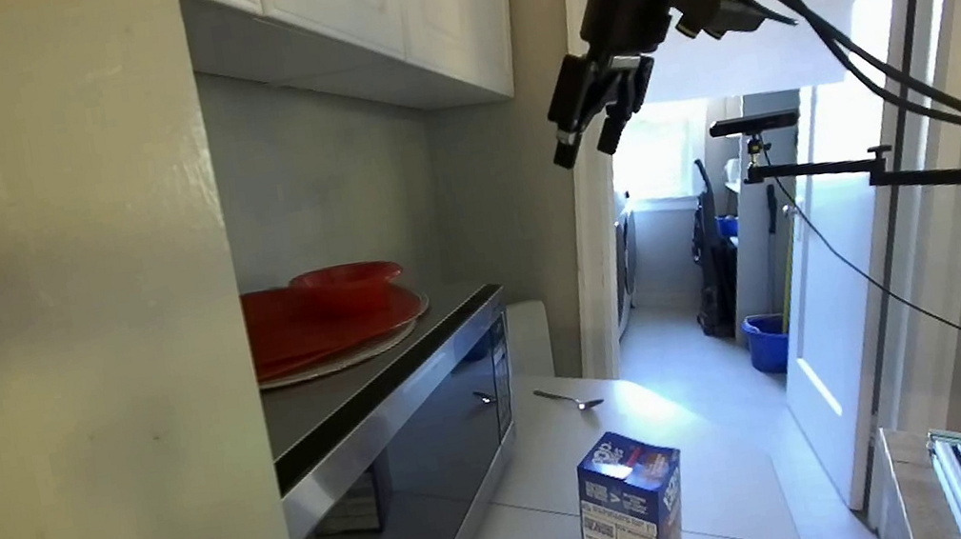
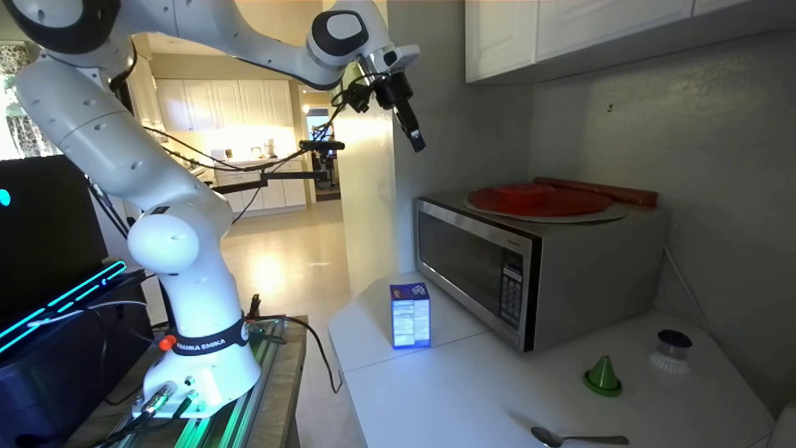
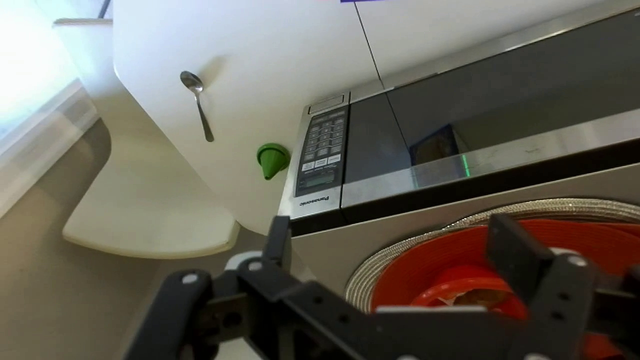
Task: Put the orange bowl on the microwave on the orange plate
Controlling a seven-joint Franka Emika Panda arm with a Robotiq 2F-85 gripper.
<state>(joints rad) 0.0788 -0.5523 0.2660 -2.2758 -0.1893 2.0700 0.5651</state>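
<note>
Though indistinct, apparently round red-orange bowl [image 2: 523, 195]

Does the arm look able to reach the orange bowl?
Probably yes: the tool is open and nothing visible stands between it and the orange bowl, though overhead cabinets may crowd a steep approach.

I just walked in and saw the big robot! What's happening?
The robot arm isn't carrying anything right now. Its open gripper hangs higher than the microwave. On top of it, the orange bowl sits upright on the orange plate, which lies on a silvery mat. The bowl may already be where it belongs.
</note>
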